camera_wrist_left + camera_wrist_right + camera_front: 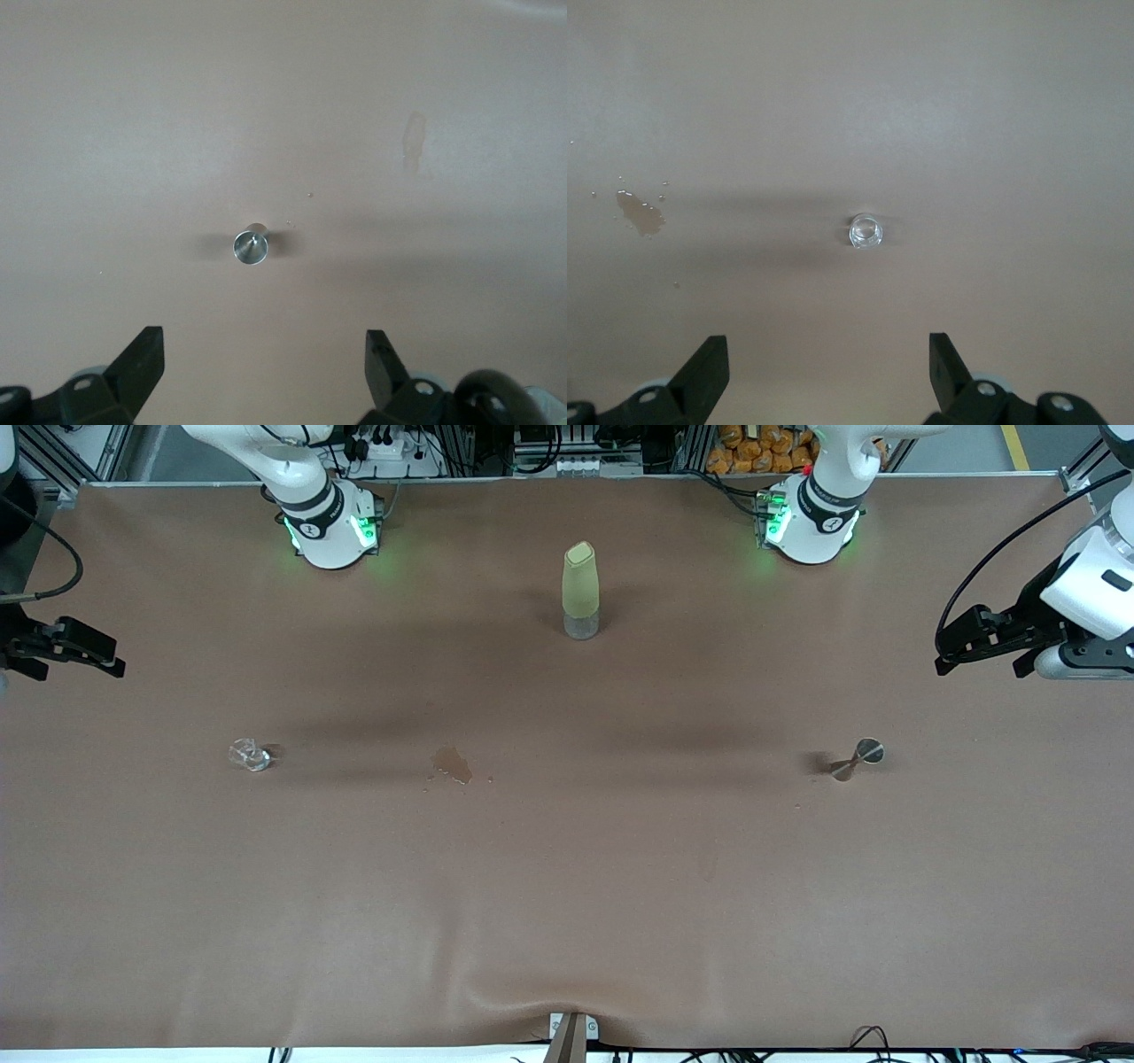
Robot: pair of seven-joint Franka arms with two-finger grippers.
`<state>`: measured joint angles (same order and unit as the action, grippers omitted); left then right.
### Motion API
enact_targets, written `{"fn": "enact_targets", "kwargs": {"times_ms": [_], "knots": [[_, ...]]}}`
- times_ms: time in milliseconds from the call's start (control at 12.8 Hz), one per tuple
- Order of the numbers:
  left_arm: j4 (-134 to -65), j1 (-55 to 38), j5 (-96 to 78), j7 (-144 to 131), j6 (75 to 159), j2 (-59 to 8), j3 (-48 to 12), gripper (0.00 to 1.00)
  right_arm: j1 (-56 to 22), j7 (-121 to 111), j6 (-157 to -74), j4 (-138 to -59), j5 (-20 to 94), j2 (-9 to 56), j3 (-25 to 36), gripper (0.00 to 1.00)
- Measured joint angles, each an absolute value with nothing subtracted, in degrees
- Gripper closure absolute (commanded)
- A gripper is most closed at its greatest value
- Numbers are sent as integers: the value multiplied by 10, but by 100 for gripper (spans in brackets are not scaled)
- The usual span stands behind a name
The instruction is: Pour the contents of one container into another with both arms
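- Two small vessels stand on the brown table cover (567, 886), and the tall olive-green bottle with a clear base (580, 592) is the landmark between them.
- Tiny clear glass-like cup (251, 755): nearer to the front camera than the bottle, toward the right arm's end of the table, upright as far as I can tell.
- Small shiny silver hourglass-shaped metal jigger (857, 758): also nearer to the front camera than the bottle, toward the left arm's end, well apart from the cup.
- Wet stain with small drops (452, 763): on the cover between cup and jigger, closer to the cup.
- Right gripper (828, 372): high over the table cover toward its own end, fingers spread wide, holding nothing; the cup lies ahead of it.
- Left gripper (266, 367): high over the table cover toward its own end, fingers spread wide and empty; the jigger lies ahead of it.
- Risks, in my judgement:
  - the cup is transparent and very light, so a finger arriving a little off centre could push it over;
  - the jigger has a narrow waist and could tip when it is pinched;
  - both mouths are small, so a fast tilt could spill more liquid.
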<state>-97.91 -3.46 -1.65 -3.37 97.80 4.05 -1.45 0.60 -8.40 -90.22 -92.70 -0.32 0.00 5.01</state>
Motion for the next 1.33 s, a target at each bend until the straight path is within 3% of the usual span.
{"fn": "enact_targets", "kwargs": {"times_ms": [1327], "knots": [[-979, -34, -12, -34, 975, 40, -13, 0, 6, -91, -907, -936, -3, 6, 52, 0]]}}
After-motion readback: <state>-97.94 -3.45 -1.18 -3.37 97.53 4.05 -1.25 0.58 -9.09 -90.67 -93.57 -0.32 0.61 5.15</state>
